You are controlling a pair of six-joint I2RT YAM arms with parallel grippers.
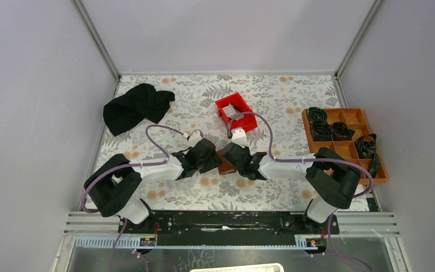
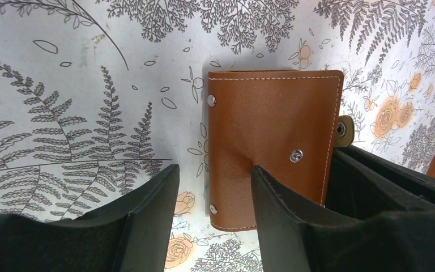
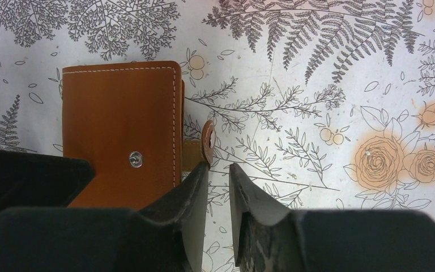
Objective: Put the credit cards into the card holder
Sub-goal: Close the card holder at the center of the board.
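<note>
The card holder (image 2: 272, 130), a brown leather wallet, lies closed on the floral table between my two grippers; it also shows in the top view (image 1: 225, 165) and the right wrist view (image 3: 119, 113). My left gripper (image 2: 214, 170) is open; one finger (image 2: 283, 209) rests on the wallet's cover and the other stands on the table to its left. My right gripper (image 3: 219, 165) is open by a narrow gap and empty, and one fingertip touches the wallet's tab clasp (image 3: 208, 136). A greyish flat piece (image 1: 230, 111), perhaps a credit card, lies in the red bin; I cannot tell more.
A red plastic bin (image 1: 226, 102) stands behind the grippers. An orange-brown compartment tray (image 1: 305, 130) with black items is at the right. A black cloth (image 1: 136, 106) lies at the back left.
</note>
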